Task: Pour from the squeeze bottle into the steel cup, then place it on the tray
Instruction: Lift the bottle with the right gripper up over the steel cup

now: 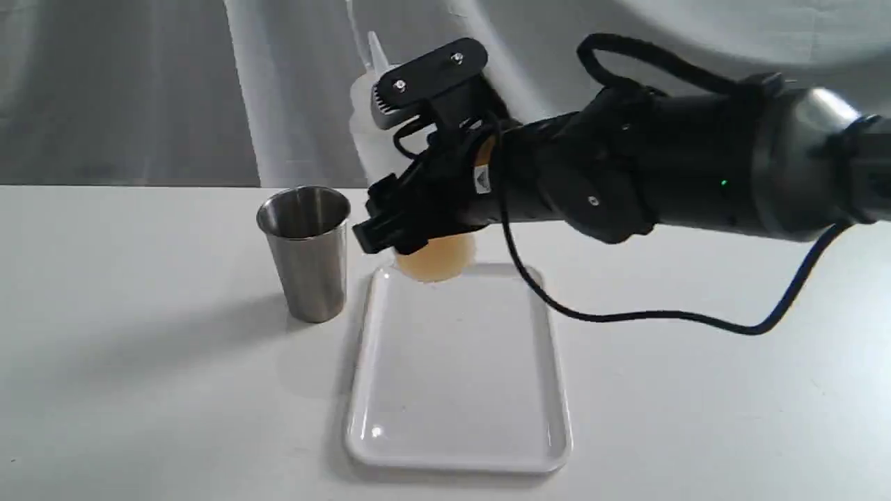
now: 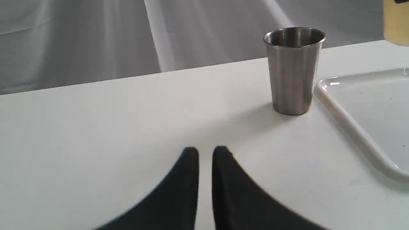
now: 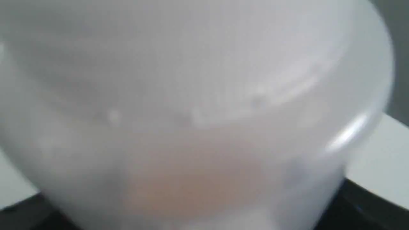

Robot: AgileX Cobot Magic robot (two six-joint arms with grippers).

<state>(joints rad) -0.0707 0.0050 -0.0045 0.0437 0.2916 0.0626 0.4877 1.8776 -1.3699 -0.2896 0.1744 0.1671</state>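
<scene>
Room: pale grey curtain (image 1: 125,83) behind.
Surface: white table (image 1: 139,390).
Left gripper (image 2: 205,153): fingers nearly together, empty, well above the table.
Cup (image 1: 304,254): upright, just left of the tray (image 1: 459,376).
Bottle (image 1: 367,129): at the tray's far end, clamped by the right gripper (image 1: 407,163); contact with the tray unclear.

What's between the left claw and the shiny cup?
Nothing. Only bare white table lies between the left gripper and the cup. The left wrist view shows the whole stretch.
</scene>
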